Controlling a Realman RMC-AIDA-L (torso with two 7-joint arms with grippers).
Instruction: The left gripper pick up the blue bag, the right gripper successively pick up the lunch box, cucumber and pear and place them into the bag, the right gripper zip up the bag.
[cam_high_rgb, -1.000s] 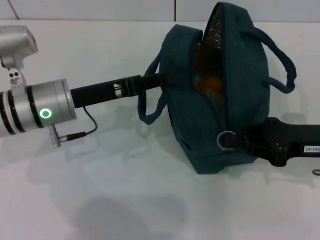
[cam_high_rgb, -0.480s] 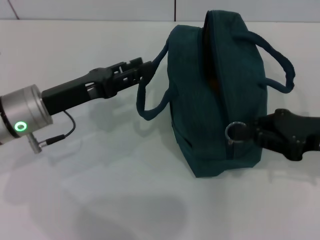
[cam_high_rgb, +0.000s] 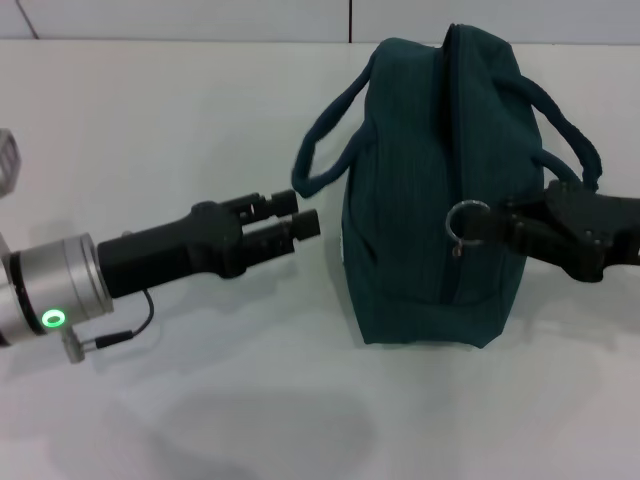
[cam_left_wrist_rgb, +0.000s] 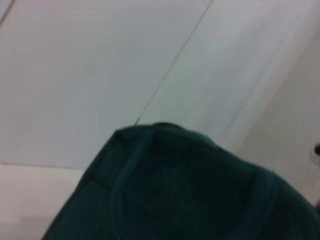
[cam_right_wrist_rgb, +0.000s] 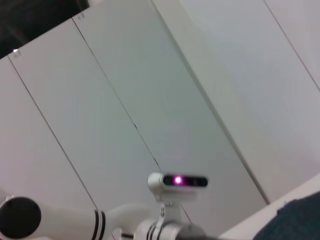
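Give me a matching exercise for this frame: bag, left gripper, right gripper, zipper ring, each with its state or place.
Things:
1. bag
2. left gripper
3. right gripper
4. zipper ring

States:
A. free of the bag, beside its left face
B. partly zipped, upright on the table
C. held at the bag's near end
D. fingers on the ring

Pairs: 1-B, 2-A, 3-D, 4-C

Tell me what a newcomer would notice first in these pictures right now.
The blue bag stands out first, upright in the middle of the white table with its top not yet zipped shut. The right gripper is at the ring zipper pull on the bag's right side. The left gripper hangs open just off the bag's left side, touching nothing.
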